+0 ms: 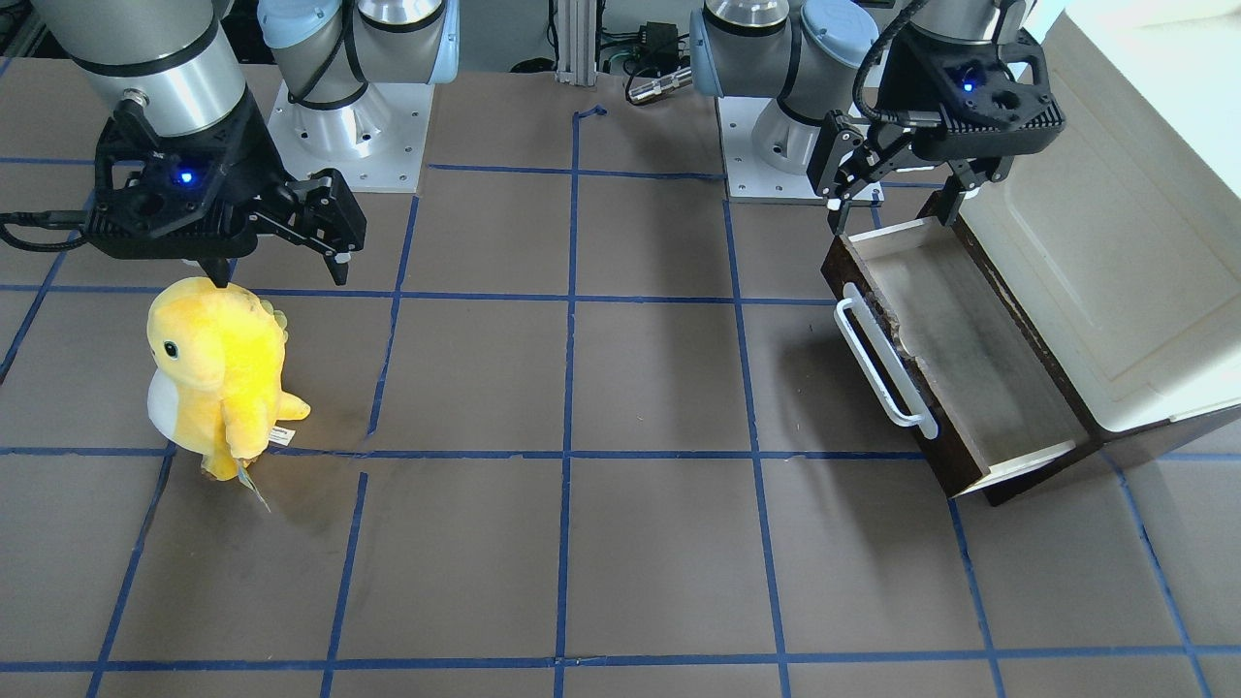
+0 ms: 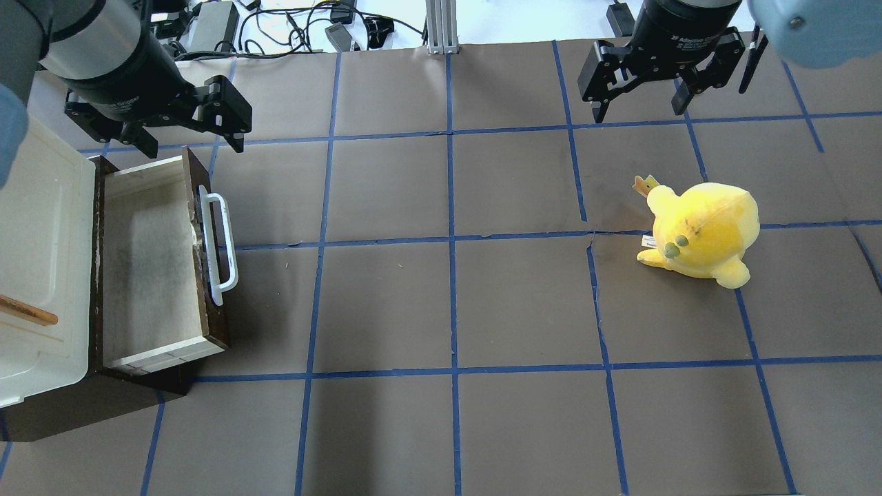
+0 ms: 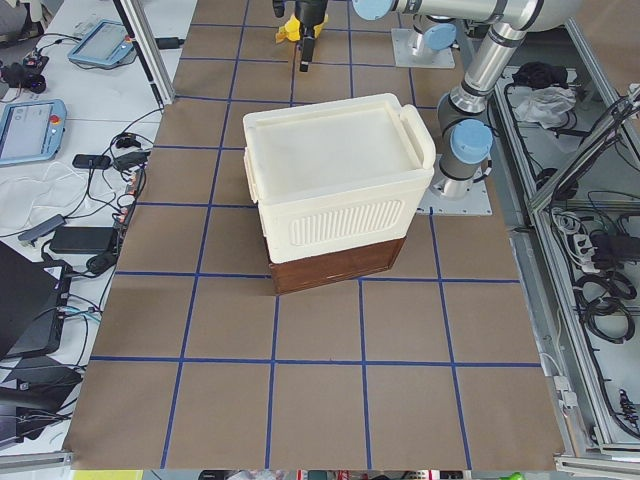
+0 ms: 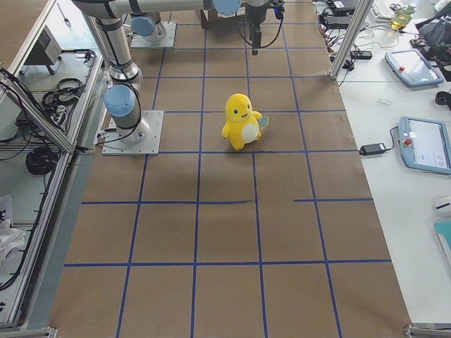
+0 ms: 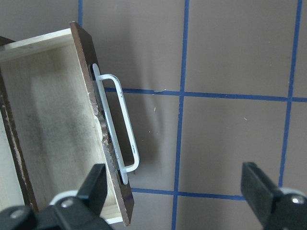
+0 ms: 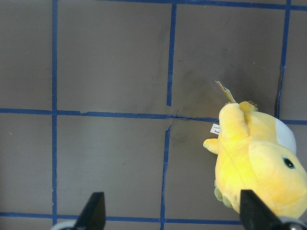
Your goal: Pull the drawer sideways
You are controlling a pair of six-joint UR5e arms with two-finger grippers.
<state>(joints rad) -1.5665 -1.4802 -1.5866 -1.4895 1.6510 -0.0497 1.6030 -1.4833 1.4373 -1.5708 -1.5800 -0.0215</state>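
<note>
The drawer has a dark brown worn front, a long white bar handle and a pale inside. It stands pulled out from under the cream cabinet. It also shows in the overhead view and the left wrist view. My left gripper is open and empty. It hovers above the drawer's end nearest my base, touching nothing; in the left wrist view the handle lies ahead of its fingers. My right gripper is open and empty, high above the table.
A yellow plush toy stands on the brown table marked with blue tape squares, ahead of my right gripper's right finger in that wrist view. The cream cabinet carries a small wooden handle.
</note>
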